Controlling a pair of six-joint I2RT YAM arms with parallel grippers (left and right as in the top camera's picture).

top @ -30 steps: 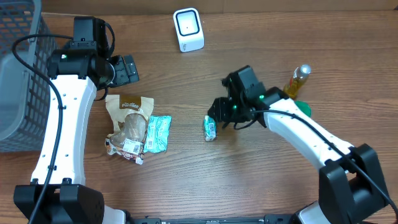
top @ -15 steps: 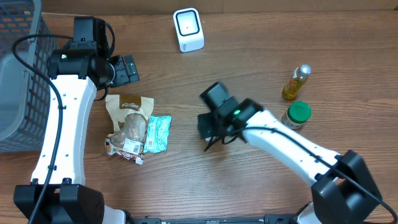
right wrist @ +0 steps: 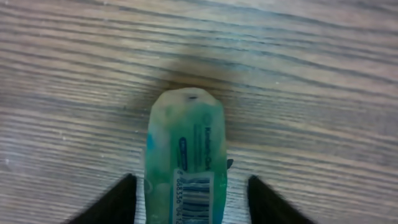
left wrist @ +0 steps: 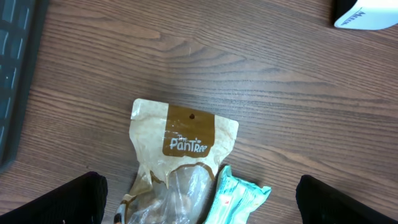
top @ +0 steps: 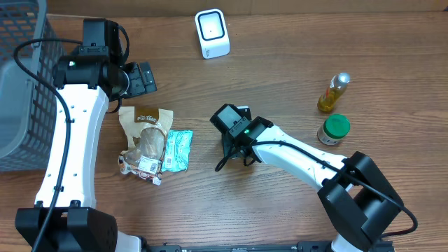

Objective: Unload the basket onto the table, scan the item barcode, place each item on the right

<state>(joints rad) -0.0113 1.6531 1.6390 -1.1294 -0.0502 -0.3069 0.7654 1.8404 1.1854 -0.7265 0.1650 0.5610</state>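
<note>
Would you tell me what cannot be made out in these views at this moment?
Overhead: the green tube is hidden under the right claw.
Right wrist: its barcode is blurred and cut off by the bottom edge.
Left wrist: the Pantree bag is cut off at the bottom edge; the scanner by the top corner.

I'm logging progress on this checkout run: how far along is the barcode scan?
Done: nothing yet; the white scanner stands apart with no item before it. In hand: the right gripper straddles the green packet lying barcode-up on the table, jaws open, not gripping. To do: close on it, lift it and show the barcode to the scanner. The left gripper hangs open above the snack bag.
</note>
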